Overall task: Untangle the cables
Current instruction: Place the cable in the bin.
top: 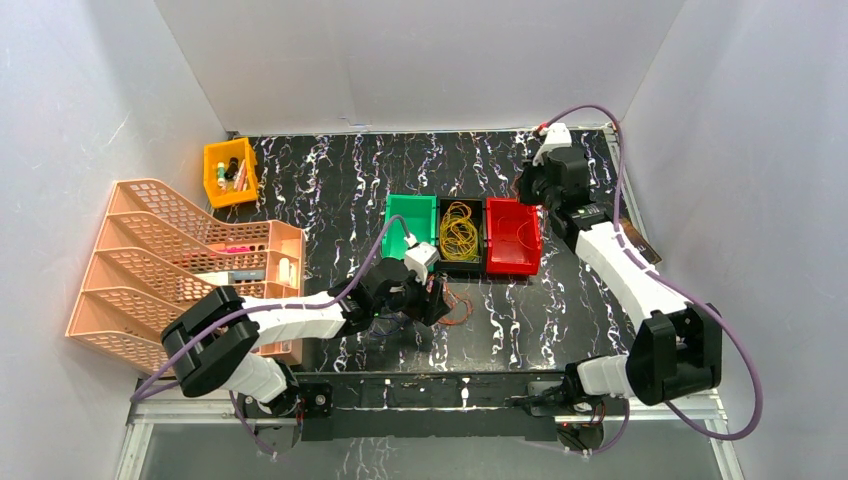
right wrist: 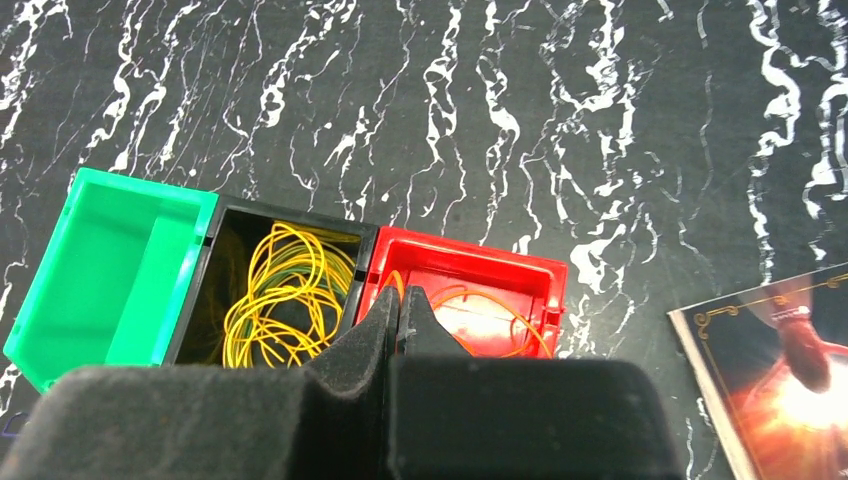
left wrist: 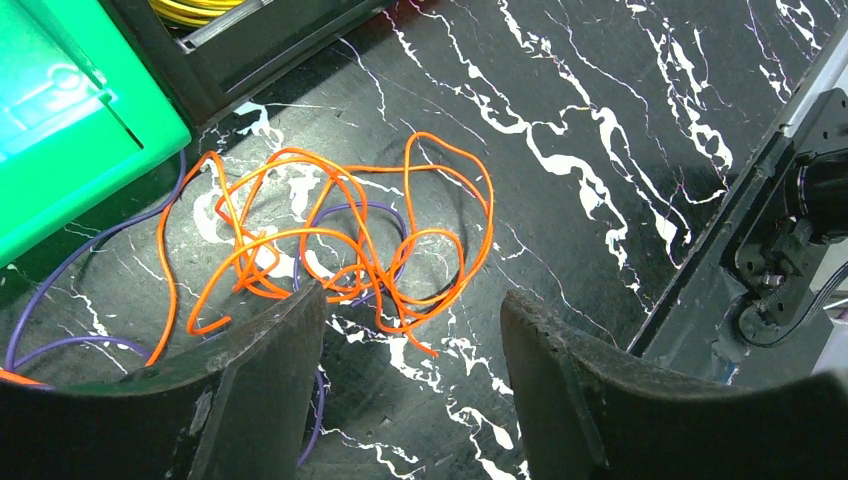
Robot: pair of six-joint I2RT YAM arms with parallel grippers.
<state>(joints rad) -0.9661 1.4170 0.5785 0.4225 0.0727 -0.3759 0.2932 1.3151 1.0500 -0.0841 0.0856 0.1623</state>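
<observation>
A tangle of orange cables (left wrist: 330, 250) is lying on the black marbled table (left wrist: 620, 120), just on the near side of the green bin (left wrist: 60, 130), with a thin purple strand (left wrist: 350, 206) looping through it. Yellow cables (right wrist: 285, 300) are sitting in the black bin (right wrist: 290, 212). A few orange strands (right wrist: 500, 335) are lying in the red bin (right wrist: 470, 258) to its right. The left gripper (left wrist: 410, 310) is hovering at the tangle's near edge, jaws standing apart and gripping nothing. The right gripper (right wrist: 400, 300) is hanging above the red bin, jaws pressed together on an orange cable.
</observation>
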